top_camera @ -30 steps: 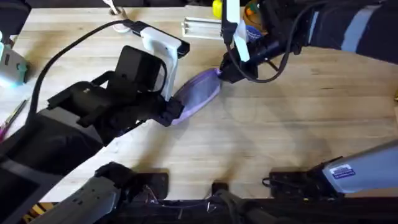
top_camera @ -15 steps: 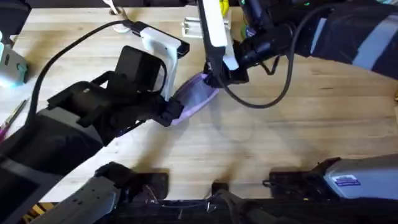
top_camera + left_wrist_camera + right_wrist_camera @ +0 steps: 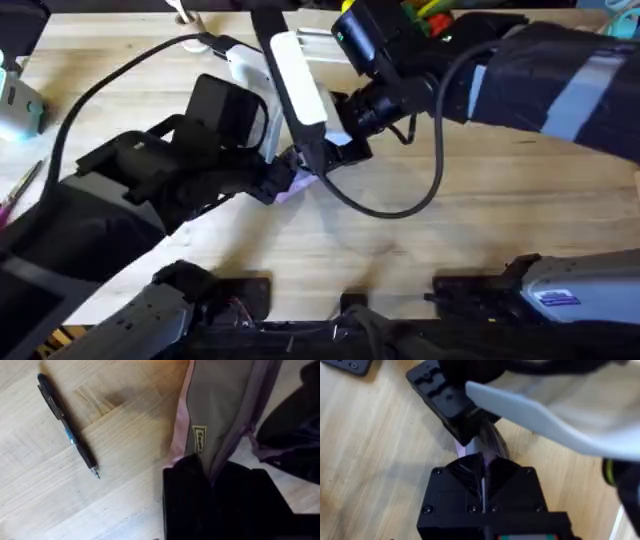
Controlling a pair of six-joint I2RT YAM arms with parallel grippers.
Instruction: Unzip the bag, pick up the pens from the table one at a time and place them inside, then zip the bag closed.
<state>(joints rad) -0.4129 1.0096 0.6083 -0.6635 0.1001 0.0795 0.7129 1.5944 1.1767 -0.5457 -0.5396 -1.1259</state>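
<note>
The lavender bag [image 3: 298, 186] lies mid-table, mostly covered by both arms. My left gripper [image 3: 278, 182] is shut on its near end; in the left wrist view the black fingers [image 3: 190, 490] clamp the fabric of the bag [image 3: 220, 405]. My right gripper [image 3: 308, 160] sits right beside the left one, and in the right wrist view the right gripper [image 3: 483, 467] is shut on a purple strip of the bag [image 3: 487, 442] at the zipper line. A dark pen with a blue band [image 3: 67, 432] lies on the table beside the bag. More pens [image 3: 20, 188] lie at the left edge.
A white slatted rack [image 3: 320, 42] stands behind the right arm at the back. A teal object [image 3: 22, 112] is at the far left. A small tan cup with sticks [image 3: 186, 14] is at the back edge. Bare wood [image 3: 480, 220] stretches to the right.
My right gripper has slid left along the bag, from its far end to just beside the left gripper. The left arm has stayed put, holding its end.
</note>
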